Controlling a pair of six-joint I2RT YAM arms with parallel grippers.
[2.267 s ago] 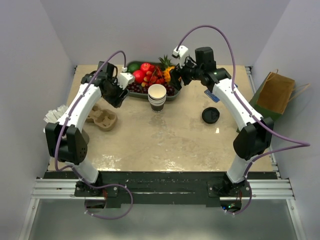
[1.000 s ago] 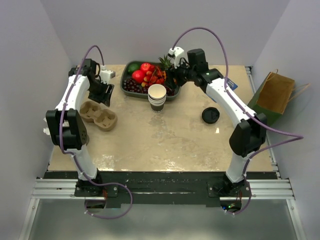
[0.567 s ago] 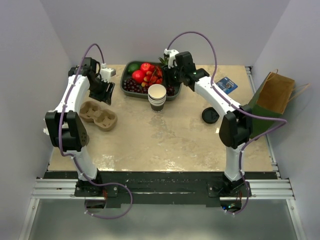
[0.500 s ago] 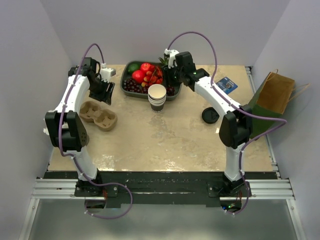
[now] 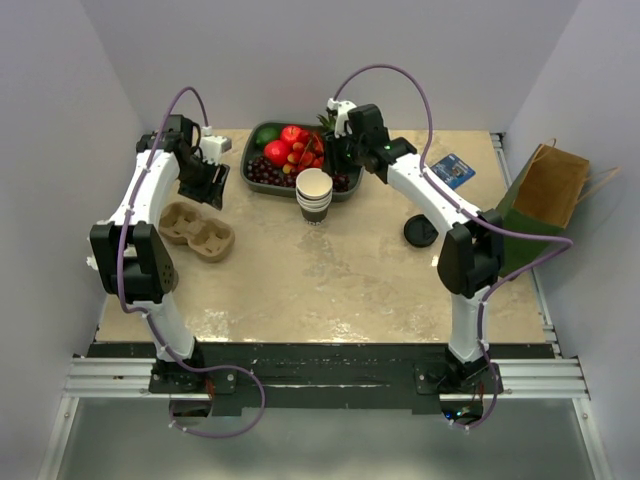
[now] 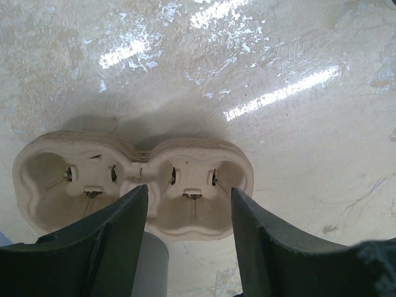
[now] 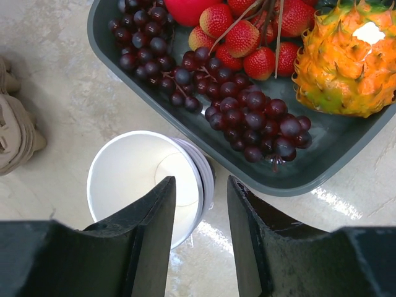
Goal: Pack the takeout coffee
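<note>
A cup lid (image 5: 421, 231) shows in the top view as a black disc on the table right of centre, apart from both grippers. My left gripper (image 5: 205, 186) is open and empty, hovering above the brown pulp cup carrier (image 5: 198, 231); in the left wrist view the carrier (image 6: 133, 185) lies beyond the open gripper (image 6: 189, 210). My right gripper (image 5: 333, 166) is open over the stack of lidless white cups (image 5: 314, 194). In the right wrist view the stack's (image 7: 139, 179) right rim lies between the fingers of the gripper (image 7: 199, 185).
A dark tray (image 5: 262, 182) of fruit sits at the back centre; its rim (image 7: 346, 167) is just behind the cup stack. A brown paper bag (image 5: 548, 186) stands off the table's right edge. A blue card (image 5: 453, 168) lies back right.
The left arm has shifted slightly left, above the carrier. The right arm has moved left to the cup stack. Over the last half second nothing moved.
</note>
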